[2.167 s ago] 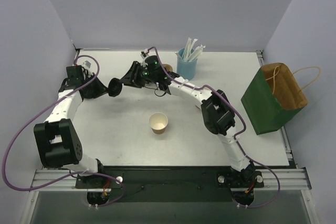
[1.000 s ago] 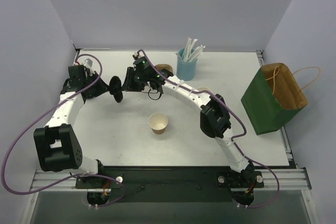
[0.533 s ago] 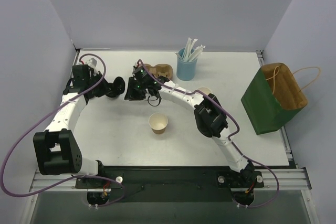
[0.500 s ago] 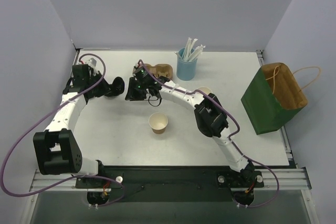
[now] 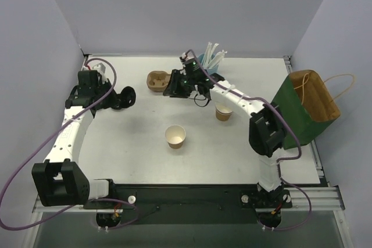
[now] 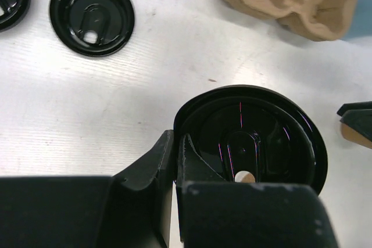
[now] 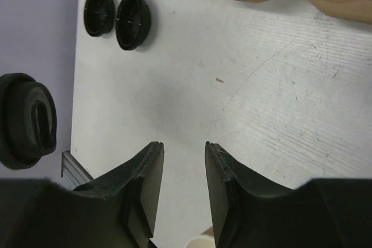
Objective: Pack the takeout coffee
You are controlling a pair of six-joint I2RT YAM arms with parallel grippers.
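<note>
Right tool (image 7: 183, 158) retreated rightward, empty; left tool (image 6: 176, 150) grips lid (image 6: 256, 126).

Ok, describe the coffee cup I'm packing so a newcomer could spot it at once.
On the white table, look at the middle, toward the near edge. The coffee cup stands alone there: short, tan paper, white rim, no lid, cream inside. The blue cup at the back is taller and holds straws, and the other tan cup sits further right and back.

Bare table (image 5: 128, 149) around takeout coffee (image 5: 175, 136), right arm (image 5: 241, 101) spanning far middle, green bag (image 5: 302, 111) blocking right edge
</note>
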